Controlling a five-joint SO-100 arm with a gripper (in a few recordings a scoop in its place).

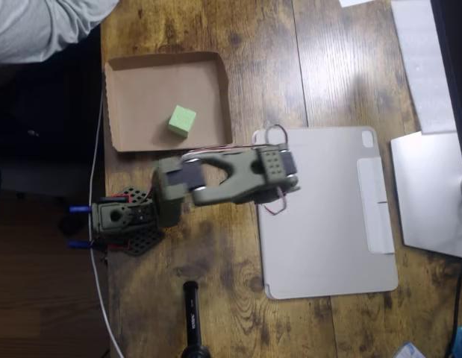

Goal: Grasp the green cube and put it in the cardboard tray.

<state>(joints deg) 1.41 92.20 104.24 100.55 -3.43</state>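
From overhead, the green cube point(181, 120) sits on the floor of the cardboard tray point(123, 101), toward its lower right part, while my olive arm point(223, 179) reaches right over the wooden table point(260, 60) to the grey tablet's point(328, 216) edge, my pincer point(279, 195) tucked underneath so I cannot tell its spread.

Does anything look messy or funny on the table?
Nothing stands out. The cube sits flat inside the tray, turned a bit askew to its walls. The arm is folded over the table, apart from the tray.
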